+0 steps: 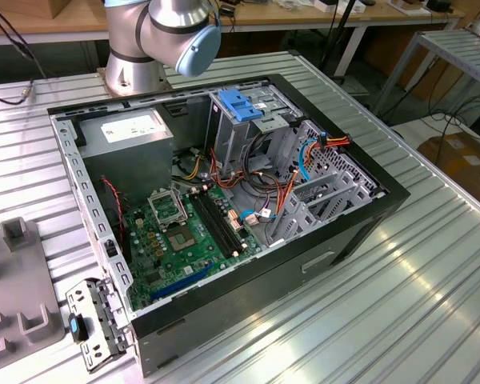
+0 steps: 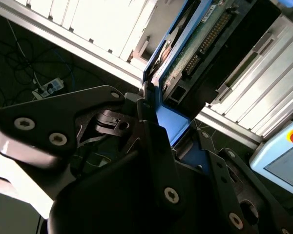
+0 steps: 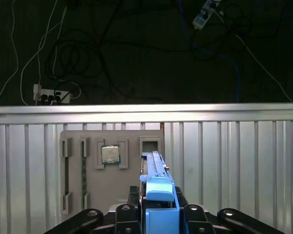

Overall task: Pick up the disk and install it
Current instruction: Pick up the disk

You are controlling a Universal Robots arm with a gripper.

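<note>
Ribbed metal bench point(image 3: 234, 165), w/ dark floor and cables point(image 3: 73, 73) behind it. The claw point(image 3: 158, 207) is closed firmly on the disk point(image 3: 156, 163), gripping its blue rail end. The disk stands edge-on over a grey tray point(image 3: 112, 190) that carries a CPU chip point(image 3: 110, 154); if it touches the tray, I cannot tell. In the exterior view the open PC case point(image 1: 360, 232) lies approx. mid-bench, w/ the tray at the exterior view's left.

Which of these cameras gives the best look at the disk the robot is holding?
The second wrist view: the disk shows its broad green circuit-board face, connector and blue side rail. The first wrist view shows it edge-on, a thin strip in the pincer. The exterior view looks at the open computer case.
</note>
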